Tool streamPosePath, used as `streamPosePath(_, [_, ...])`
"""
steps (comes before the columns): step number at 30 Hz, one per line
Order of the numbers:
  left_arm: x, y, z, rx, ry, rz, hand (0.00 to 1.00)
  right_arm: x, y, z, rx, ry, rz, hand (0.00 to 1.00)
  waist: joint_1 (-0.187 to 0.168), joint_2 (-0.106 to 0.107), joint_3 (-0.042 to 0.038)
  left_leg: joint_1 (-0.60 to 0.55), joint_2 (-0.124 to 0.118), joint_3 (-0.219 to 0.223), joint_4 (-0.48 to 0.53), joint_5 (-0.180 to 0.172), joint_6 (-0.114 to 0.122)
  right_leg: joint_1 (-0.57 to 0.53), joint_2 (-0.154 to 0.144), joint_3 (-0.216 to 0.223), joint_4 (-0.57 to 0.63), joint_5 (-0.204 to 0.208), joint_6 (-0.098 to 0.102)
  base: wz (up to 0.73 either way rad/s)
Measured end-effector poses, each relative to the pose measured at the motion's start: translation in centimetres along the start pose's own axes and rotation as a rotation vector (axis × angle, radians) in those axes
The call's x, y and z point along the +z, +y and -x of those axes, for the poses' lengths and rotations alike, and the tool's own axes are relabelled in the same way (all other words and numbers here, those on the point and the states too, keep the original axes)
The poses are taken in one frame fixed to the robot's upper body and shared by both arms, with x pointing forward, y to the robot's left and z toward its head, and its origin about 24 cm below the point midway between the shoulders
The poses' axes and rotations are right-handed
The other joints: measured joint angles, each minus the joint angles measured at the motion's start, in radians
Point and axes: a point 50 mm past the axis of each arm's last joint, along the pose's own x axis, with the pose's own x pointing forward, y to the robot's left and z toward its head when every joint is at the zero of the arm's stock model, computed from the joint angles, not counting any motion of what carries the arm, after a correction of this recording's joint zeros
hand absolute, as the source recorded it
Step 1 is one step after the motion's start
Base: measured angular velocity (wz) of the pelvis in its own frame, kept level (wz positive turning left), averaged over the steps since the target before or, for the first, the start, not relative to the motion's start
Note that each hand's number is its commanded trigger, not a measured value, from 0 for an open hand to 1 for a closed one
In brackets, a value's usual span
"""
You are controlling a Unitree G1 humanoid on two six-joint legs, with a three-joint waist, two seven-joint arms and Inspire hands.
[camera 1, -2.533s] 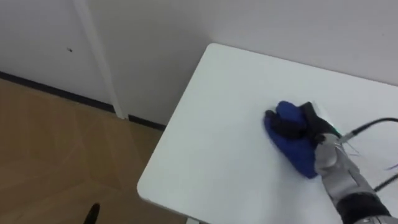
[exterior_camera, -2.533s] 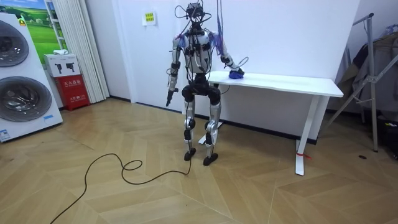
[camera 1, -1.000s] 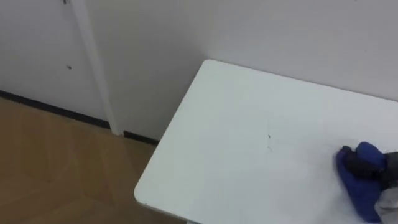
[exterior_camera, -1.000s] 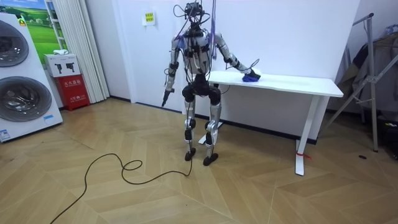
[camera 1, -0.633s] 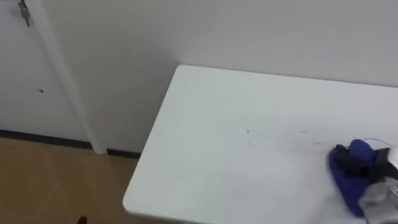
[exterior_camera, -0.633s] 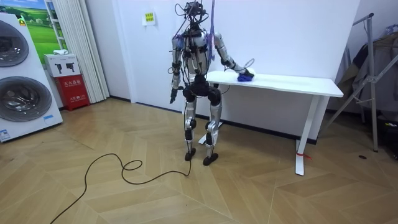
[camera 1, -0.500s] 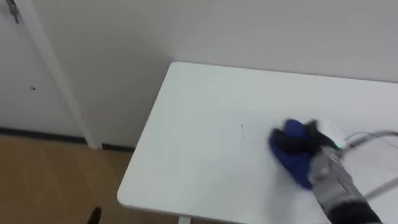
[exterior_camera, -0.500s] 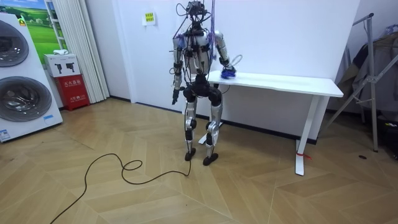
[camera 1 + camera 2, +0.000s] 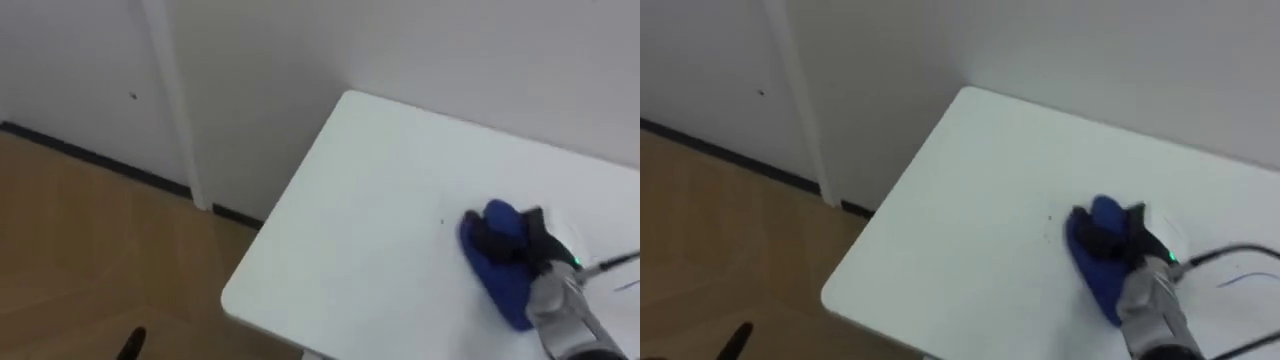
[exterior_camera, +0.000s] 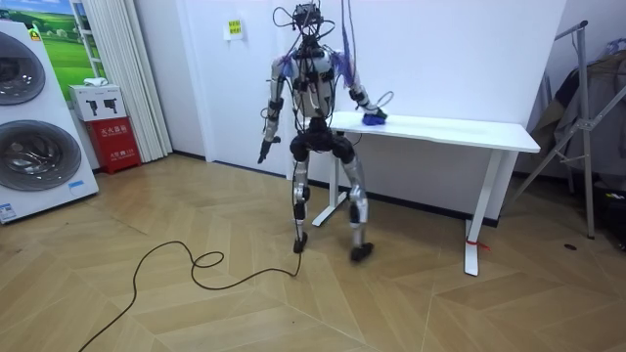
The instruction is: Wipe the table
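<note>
A white table (image 9: 350, 230) stands against the wall, its left end and front corner near me. On it lies a bunched blue cloth (image 9: 508, 268), also visible as the blue cloth (image 9: 1095, 262). My right hand (image 9: 505, 242) rests on top of it, dark fingers curled over the bunch. In the room view I stand at the table's (image 10: 460, 130) left end, with the right hand (image 10: 373, 117) reaching over it onto the cloth. My left hand (image 10: 262, 153) hangs by my side, away from the table.
A white wall and a vertical white trim strip (image 9: 175, 100) stand behind the table's left end, with wooden floor (image 9: 90, 260) below. Washing machines (image 10: 34, 127) and a red box (image 10: 119, 137) stand at the room view's left, and a metal stand (image 10: 587, 127) at its right.
My right hand swept the cloth a little right along the table, then back toward the left end. In the room view one foot has stepped out toward the view's right. The head camera shifted.
</note>
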Motion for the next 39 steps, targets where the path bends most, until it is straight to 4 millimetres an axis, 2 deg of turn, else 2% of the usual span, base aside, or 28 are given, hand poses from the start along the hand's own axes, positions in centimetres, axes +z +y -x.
streamPosePath(1, [0.1, 0.8, -0.1, 0.023, -0.005, -0.003, 0.00, -0.2, -0.1, 0.0, -0.003, 0.005, -0.012, 1.00, -0.006, -0.007, -0.0049, -0.013, 0.037, -0.004, 0.022, -0.006, -0.028, 0.023, -0.001, -0.003, -0.084, 0.045, 0.002, -0.22])
streamPosePath(2, [0.3, 1.1, -0.1, 0.031, -0.010, -0.002, 0.00, -0.2, -0.2, 0.0, -0.004, 0.006, -0.016, 1.00, -0.008, -0.008, -0.0055, -0.016, 0.058, -0.004, 0.031, -0.008, -0.045, 0.033, 0.006, -0.014, -0.121, 0.066, 0.007, -0.33])
streamPosePath(4, [1.3, 1.7, -0.1, 0.053, -0.044, 0.016, 0.00, 0.5, -0.3, -0.1, -0.005, -0.025, -0.018, 1.00, 0.000, -0.010, -0.0072, -0.014, 0.143, 0.002, 0.035, 0.008, -0.119, 0.034, 0.069, -0.028, -0.178, 0.110, 0.024, -0.44])
streamPosePath(5, [1.7, 1.8, -0.1, 0.062, -0.057, 0.019, 0.00, 1.0, -0.3, -0.2, -0.004, -0.039, -0.018, 1.00, 0.001, -0.010, -0.0076, -0.012, 0.167, 0.002, 0.034, 0.017, -0.141, 0.022, 0.093, -0.034, -0.164, 0.112, 0.026, -0.50])
streamPosePath(6, [2.3, 1.7, -0.1, 0.067, -0.075, 0.034, 0.00, 2.1, -0.4, -0.3, -0.001, -0.077, -0.009, 1.00, 0.010, -0.003, -0.0110, -0.012, 0.212, 0.012, 0.024, 0.037, -0.178, -0.009, 0.127, -0.089, -0.107, 0.078, 0.079, -0.59])
streamPosePath(7, [2.5, 0.7, 0.0, 0.037, -0.079, 0.056, 0.00, 3.6, -0.4, -0.5, -0.001, -0.124, 0.018, 1.00, 0.022, 0.029, -0.0117, 0.000, 0.270, 0.013, 0.015, 0.076, -0.152, -0.040, 0.180, -0.099, -0.033, 0.029, 0.061, -0.55])
streamPosePath(8, [2.6, 0.3, 0.1, 0.023, -0.079, 0.064, 0.00, 4.0, -0.2, -0.3, 0.010, -0.144, 0.030, 1.00, 0.020, 0.028, -0.0123, 0.002, 0.278, 0.013, 0.007, 0.113, -0.106, -0.050, 0.187, -0.102, -0.009, 0.004, 0.044, -0.26])
streamPosePath(9, [2.8, -1.0, 0.3, -0.010, -0.083, 0.078, 0.00, 4.7, 0.3, -0.1, 0.033, -0.176, 0.062, 1.00, 0.006, 0.025, -0.0109, -0.004, 0.286, 0.013, 0.008, 0.189, -0.049, -0.059, 0.206, -0.101, 0.014, -0.035, 0.017, -0.05])
streamPosePath(10, [2.9, -2.3, 0.5, -0.048, -0.081, 0.091, 0.00, 5.7, 0.7, 0.0, 0.048, -0.204, 0.088, 1.00, 0.005, 0.024, -0.0088, -0.020, 0.278, 0.017, 0.043, 0.212, -0.049, -0.058, 0.224, -0.098, 0.019, -0.061, -0.016, 0.00])
streamPosePath(11, [3.0, -2.7, 0.5, -0.063, -0.083, 0.093, 0.00, 6.5, 0.8, 0.1, 0.056, -0.218, 0.096, 1.00, 0.004, 0.024, -0.0094, -0.037, 0.266, 0.016, 0.072, 0.203, -0.046, -0.058, 0.233, -0.097, 0.021, -0.071, -0.032, -0.24])
streamPosePath(12, [3.0, -3.4, 0.7, -0.087, -0.086, 0.097, 0.00, 8.0, 1.3, 0.3, 0.077, -0.247, 0.109, 1.00, 0.020, 0.021, -0.0066, -0.070, 0.217, 0.016, 0.144, 0.159, -0.033, -0.069, 0.236, -0.077, 0.034, -0.085, -0.057, -0.49])
streamPosePath(13, [2.9, -4.0, 0.8, -0.106, -0.080, 0.101, 0.00, 9.5, 1.6, 0.4, 0.097, -0.274, 0.136, 1.00, 0.037, 0.023, 0.0011, -0.103, 0.145, 0.013, 0.218, 0.094, -0.032, -0.077, 0.249, -0.057, 0.035, -0.089, -0.080, -0.56])
streamPosePath(14, [2.8, -4.3, 0.9, -0.115, -0.075, 0.107, 0.00, 10.1, 1.7, 0.5, 0.108, -0.285, 0.148, 1.00, 0.045, 0.025, 0.0048, -0.123, 0.105, 0.008, 0.239, 0.066, -0.030, -0.078, 0.254, -0.053, 0.034, -0.089, -0.091, -0.56])
streamPosePath(15, [2.8, -4.8, 0.9, -0.132, -0.068, 0.112, 0.00, 11.0, 1.6, 0.6, 0.122, -0.305, 0.181, 1.00, 0.066, 0.027, 0.0087, -0.148, 0.019, 0.009, 0.241, 0.031, -0.016, -0.086, 0.265, -0.050, 0.029, -0.088, -0.105, -0.58])
streamPosePath(16, [2.3, -5.0, 0.9, -0.141, -0.051, 0.120, 0.00, 12.0, 1.7, 0.8, 0.138, -0.333, 0.210, 1.00, 0.096, 0.029, 0.0110, -0.160, -0.050, 0.023, 0.197, 0.019, -0.001, -0.096, 0.280, -0.034, 0.027, -0.087, -0.120, -0.68])
streamPosePath(17, [2.0, -5.0, 1.0, -0.142, -0.044, 0.119, 0.00, 12.5, 1.7, 0.9, 0.143, -0.349, 0.227, 1.00, 0.110, 0.031, 0.0109, -0.165, -0.075, 0.027, 0.163, 0.021, 0.007, -0.101, 0.293, -0.024, 0.025, -0.088, -0.125, -0.70])
streamPosePath(18, [1.5, -4.9, 0.9, -0.138, -0.029, 0.118, 0.00, 12.9, 1.7, 0.9, 0.147, -0.369, 0.237, 1.00, 0.117, 0.038, 0.0059, -0.173, -0.112, 0.024, 0.105, 0.050, 0.070, -0.106, 0.314, -0.010, 0.016, -0.090, -0.129, -0.41])
streamPosePath(19, [0.6, -4.6, 0.9, -0.131, -0.002, 0.135, 0.00, 13.0, 1.9, 1.1, 0.160, -0.383, 0.235, 1.00, 0.116, 0.016, 0.0040, -0.160, -0.121, 0.015, 0.057, 0.074, 0.069, -0.109, 0.318, -0.009, -0.005, -0.085, -0.121, -0.15])
streamPosePath(20, [0.2, -4.7, 0.9, -0.131, 0.013, 0.141, 0.00, 13.0, 1.9, 1.0, 0.160, -0.388, 0.234, 1.00, 0.109, 0.007, 0.0015, -0.153, -0.124, 0.017, 0.030, 0.086, 0.070, -0.104, 0.320, -0.014, -0.023, -0.078, -0.125, 0.11])
streamPosePath(23, [-1.8, -5.1, 1.2, -0.136, 0.069, 0.129, 0.00, 10.3, 0.8, 0.1, 0.111, -0.334, 0.190, 1.00, 0.066, -0.001, -0.0006, -0.134, -0.141, -0.034, -0.037, 0.110, 0.065, -0.041, 0.344, -0.060, -0.134, -0.044, -0.122, 0.59])
streamPosePath(25, [-3.1, -4.3, 1.1, -0.110, 0.101, 0.130, 0.00, 6.0, -0.5, -0.5, 0.033, -0.217, 0.062, 1.00, 0.018, -0.016, -0.0052, -0.119, -0.171, -0.093, -0.069, 0.120, 0.066, 0.013, 0.338, -0.127, -0.191, -0.040, -0.112, 0.87])
streamPosePath(26, [-3.3, -4.0, 1.1, -0.097, 0.109, 0.138, 0.00, 4.9, -1.0, -0.6, 0.004, -0.184, 0.045, 1.00, 0.009, -0.020, -0.0063, -0.117, -0.175, -0.105, -0.076, 0.121, 0.066, 0.023, 0.337, -0.138, -0.202, -0.041, -0.109, 0.62])
streamPosePath(27, [-3.7, -3.2, 1.0, -0.065, 0.121, 0.165, 0.00, 2.4, -2.2, -1.0, -0.054, -0.107, 0.012, 1.00, -0.005, -0.030, -0.0064, -0.109, -0.186, -0.124, -0.089, 0.124, 0.067, 0.039, 0.334, -0.159, -0.218, -0.043, -0.104, 0.41])
streamPosePath(31, [-5.0, -0.5, 0.8, 0.060, 0.148, 0.226, 0.00, -6.3, -5.5, -0.5, -0.158, 0.187, -0.100, 1.00, -0.020, -0.062, -0.0138, -0.076, -0.200, -0.144, -0.103, 0.114, 0.069, 0.096, 0.337, -0.176, -0.255, -0.037, -0.091, 0.24])
streamPosePath(32, [-5.3, -0.4, 0.8, 0.072, 0.157, 0.227, 0.00, -7.7, -6.1, -0.2, -0.175, 0.237, -0.120, 1.00, -0.027, -0.063, -0.0116, -0.058, -0.203, -0.148, -0.105, 0.111, 0.072, 0.111, 0.339, -0.168, -0.252, -0.036, -0.089, 0.21])
streamPosePath(35, [-5.7, -0.6, 0.9, 0.078, 0.166, 0.221, 0.00, -9.0, -6.0, 0.5, -0.194, 0.271, -0.108, 1.00, -0.030, -0.058, -0.0100, -0.029, -0.202, -0.144, -0.107, 0.096, 0.074, 0.135, 0.340, -0.151, -0.256, -0.035, -0.086, -0.11])
streamPosePath(38, [-5.0, -1.4, 1.0, 0.054, 0.144, 0.207, 0.00, -7.2, -5.7, -0.2, -0.198, 0.242, -0.106, 1.00, -0.020, -0.047, -0.0042, -0.024, -0.200, -0.127, -0.115, 0.087, 0.076, 0.133, 0.340, -0.126, -0.252, -0.034, -0.082, -0.33])
streamPosePath(39, [-4.4, -2.0, 1.0, 0.036, 0.128, 0.197, 0.00, -5.9, -5.1, -0.4, -0.189, 0.228, -0.090, 1.00, -0.001, -0.039, -0.0041, -0.023, -0.195, -0.104, -0.117, 0.084, 0.076, 0.129, 0.340, -0.120, -0.252, -0.033, -0.079, -0.60])
